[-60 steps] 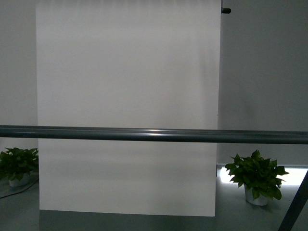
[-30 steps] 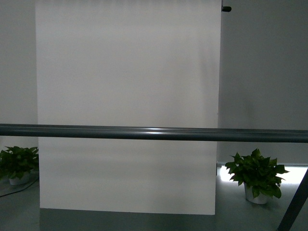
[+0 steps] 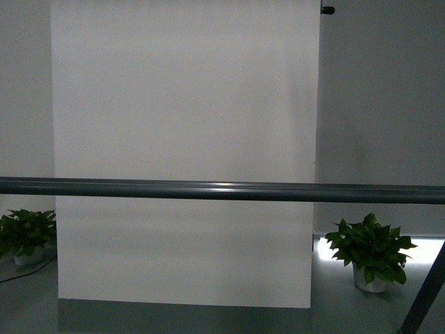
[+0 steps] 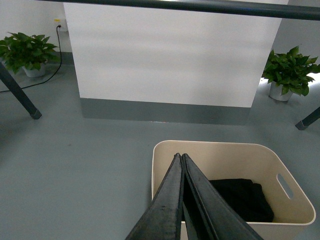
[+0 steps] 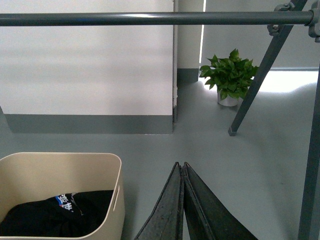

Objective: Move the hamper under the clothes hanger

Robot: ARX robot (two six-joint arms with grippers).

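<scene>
In the front view, neither gripper is showing, and the hanger point(image 3: 222, 191) is stretching its long bar right across, with a plant point(image 3: 370, 249) sitting past it by the wall. In the left wrist view, the left gripper point(image 4: 182, 157) is pressing its two fingers tight together with nothing between them, and its tips are sitting in front of the far rim of the hamper point(image 4: 210, 149), maybe to push it. Dark clothes point(image 4: 242, 199) are lying inside. Bare floor is lying open ahead, up to the bar. In the right wrist view, the right gripper point(image 5: 179, 166) is squeezed closed and empty too, hanging just beside the hamper's point(image 5: 60, 159) side wall without touching. A slanted leg point(image 5: 252, 82) is standing farther off, so watch that edge.
</scene>
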